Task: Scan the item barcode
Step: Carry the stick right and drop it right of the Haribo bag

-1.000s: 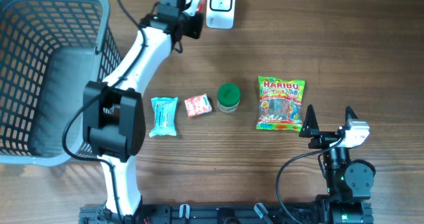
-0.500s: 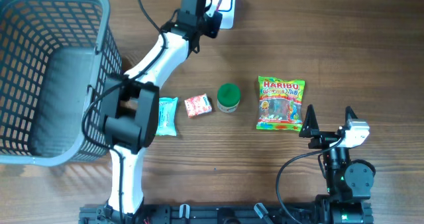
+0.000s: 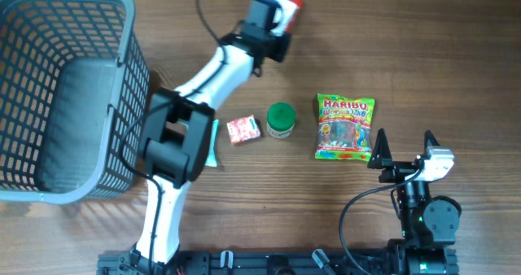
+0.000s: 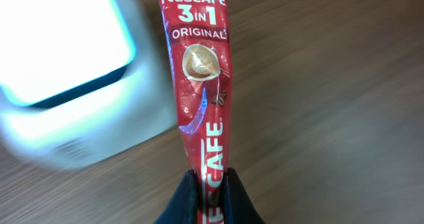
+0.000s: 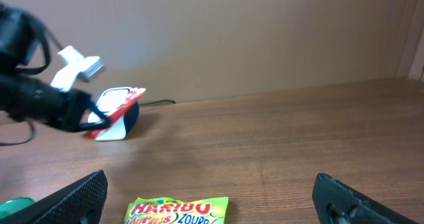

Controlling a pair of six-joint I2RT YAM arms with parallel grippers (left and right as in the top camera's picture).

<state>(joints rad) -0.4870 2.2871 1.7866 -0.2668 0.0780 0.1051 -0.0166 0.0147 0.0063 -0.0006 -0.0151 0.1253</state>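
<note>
My left gripper (image 3: 275,15) is shut on the lower end of a red Nescafe 3-in-1 stick (image 4: 201,85), its fingertips (image 4: 192,191) pinching the packet. The stick points away from the wrist, lying just right of the white scanner (image 4: 66,71). From overhead the left gripper covers most of the scanner (image 3: 286,16), and the stick's red tip (image 3: 295,2) pokes out to its right. In the right wrist view the stick (image 5: 122,108) slants in front of the scanner (image 5: 116,128). My right gripper (image 3: 404,141) rests open and empty near the front right.
A grey basket (image 3: 138,72) fills the left side. In a row mid-table lie a small red-and-white packet (image 3: 243,129), a green-lidded jar (image 3: 281,119) and a Haribo bag (image 3: 345,126). A teal packet (image 3: 214,141) is mostly hidden under the left arm.
The left arm has swung right along the back of the table with the stick, from left of the scanner to over it. The right arm has stayed still.
</note>
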